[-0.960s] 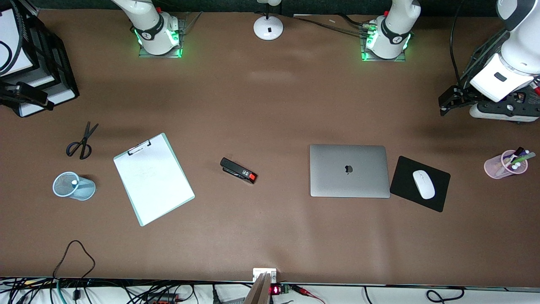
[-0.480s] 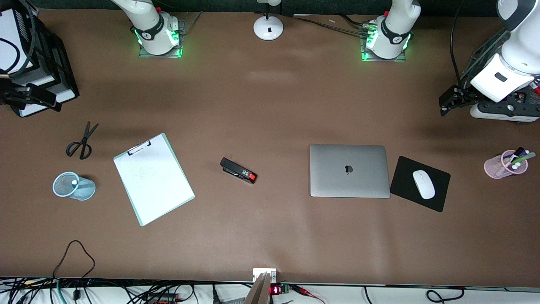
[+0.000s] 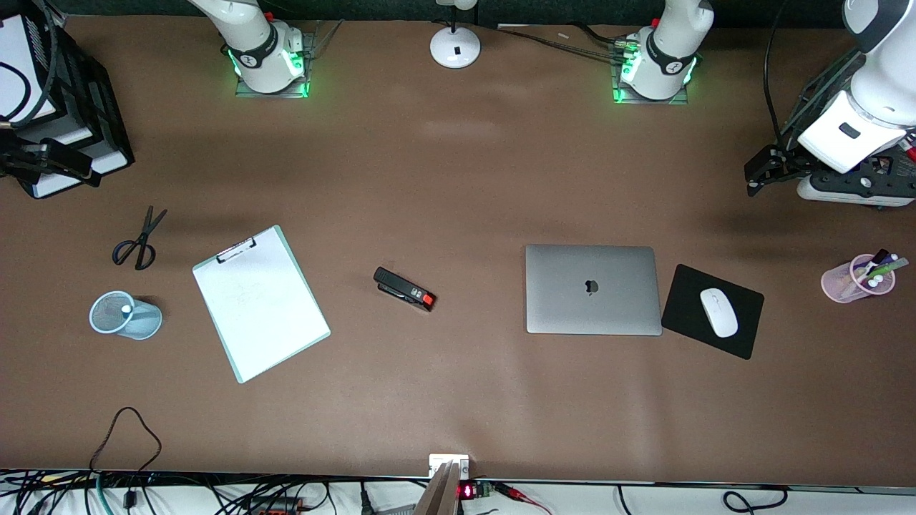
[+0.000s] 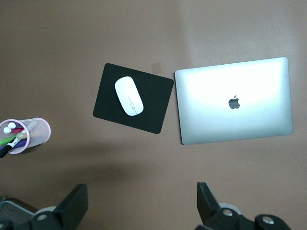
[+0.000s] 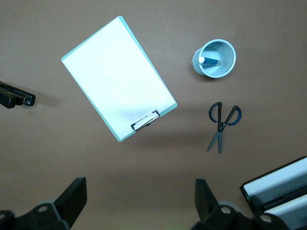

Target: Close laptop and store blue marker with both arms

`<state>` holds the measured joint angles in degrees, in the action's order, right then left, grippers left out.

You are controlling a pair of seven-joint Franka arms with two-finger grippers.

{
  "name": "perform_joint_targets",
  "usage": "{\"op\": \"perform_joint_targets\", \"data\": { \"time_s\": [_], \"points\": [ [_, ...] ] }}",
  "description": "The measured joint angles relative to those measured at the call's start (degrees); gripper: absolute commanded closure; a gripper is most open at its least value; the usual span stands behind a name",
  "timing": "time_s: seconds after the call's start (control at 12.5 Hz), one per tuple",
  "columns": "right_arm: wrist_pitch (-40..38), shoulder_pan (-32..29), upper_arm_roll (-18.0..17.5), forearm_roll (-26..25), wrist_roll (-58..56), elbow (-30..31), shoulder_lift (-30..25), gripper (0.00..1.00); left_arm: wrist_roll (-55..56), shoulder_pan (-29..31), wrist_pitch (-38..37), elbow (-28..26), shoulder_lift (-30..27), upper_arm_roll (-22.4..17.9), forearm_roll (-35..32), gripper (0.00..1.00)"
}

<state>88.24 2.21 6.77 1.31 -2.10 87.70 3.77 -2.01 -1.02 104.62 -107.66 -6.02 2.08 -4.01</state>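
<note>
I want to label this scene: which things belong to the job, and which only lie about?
Job: laptop, lid shut; blue marker in the blue mesh cup.

Lying about: scissors, clipboard, stapler, mouse pad, mouse, pink cup.

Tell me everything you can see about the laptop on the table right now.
The laptop is a slim silver-grey machine, metal by the look of it, with a dark apple logo at the centre of its lid. It is fully closed and lies flat on the brown table, toward the left arm's end. Its rounded corners show cleanly. The black mouse pad sits right beside it, one corner almost meeting its edge. No gripper touches it.
</note>
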Motion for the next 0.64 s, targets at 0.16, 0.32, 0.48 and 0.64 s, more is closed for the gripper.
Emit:
{"op": "perform_joint_targets", "data": {
  "time_s": [0.16,0.32,0.48,0.64],
  "points": [
    [0.19,0.23,-0.02,0.00,0.00,0.00,0.00,0.00,0.00,0.00,-0.01,0.00,0.00,0.00,0.00,0.00],
    [0.35,0.24,-0.02,0.00,-0.11,0.00,0.00,0.00,0.00,0.00,-0.01,0.00,0.00,0.00,0.00,0.00],
    [0.45,0.00,0.00,-0.01,-0.21,0.00,0.00,0.00,0.00,0.00,-0.01,0.00,0.00,0.00,0.00,0.00],
    [0.65,-0.55,0.04,-0.01,-0.52,0.00,0.00,0.00,0.00,0.00,-0.01,0.00,0.00,0.00,0.00,0.00]
  ]
}}
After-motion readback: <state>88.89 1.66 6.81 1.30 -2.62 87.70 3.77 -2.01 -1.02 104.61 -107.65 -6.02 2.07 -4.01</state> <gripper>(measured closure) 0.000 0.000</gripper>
